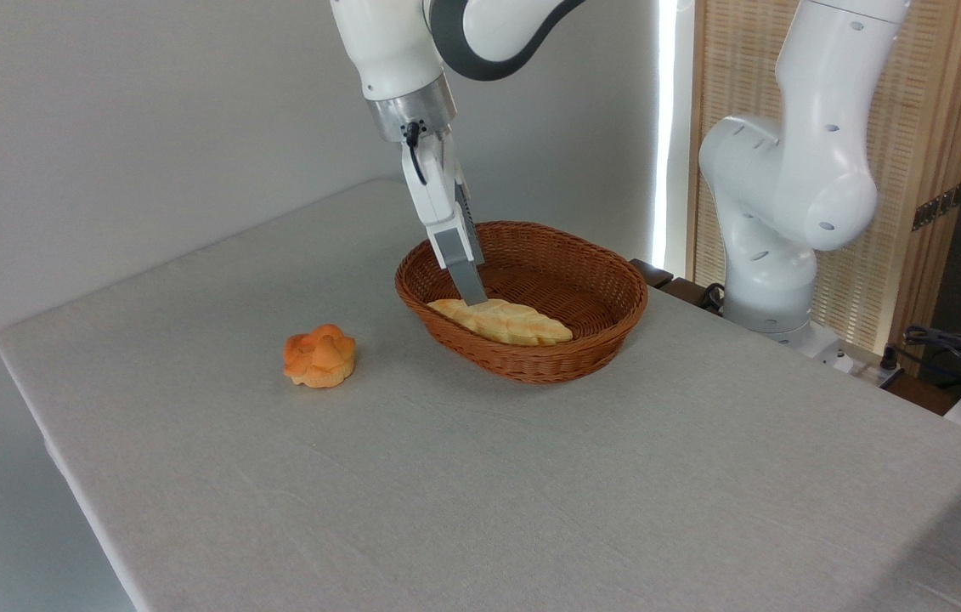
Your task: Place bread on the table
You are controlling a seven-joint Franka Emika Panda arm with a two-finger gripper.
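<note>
the bread (pixel 504 322) lies inside the basket (pixel 582 357), along its near wall, a long pale-golden loaf with ridged segments, its left end toward the rim and its right end tucked lower in the bowl. my claw (pixel 472 297) is down at that left end, fingers pointing into the basket, tips right at the loaf's upper surface. from this side the fingers overlap into one grey blade, so i cannot tell whether i am spread, pinched on the crust, or only touching it.

the basket sits toward the far right of the table (pixel 463 493), which is bare grey cloth over most of its near and left reach. a small orange flower-shaped bun (pixel 320 356) rests on the cloth well left of the basket; it is not my concern.

what worries me: i seem to be at the loaf's end rather than its middle, so if i lift, the long free end may droop, pivot and slip out, or snag on the wicker rim and drag the light basket along. a flat, tapering loaf also gives my fingers little to bite.
</note>
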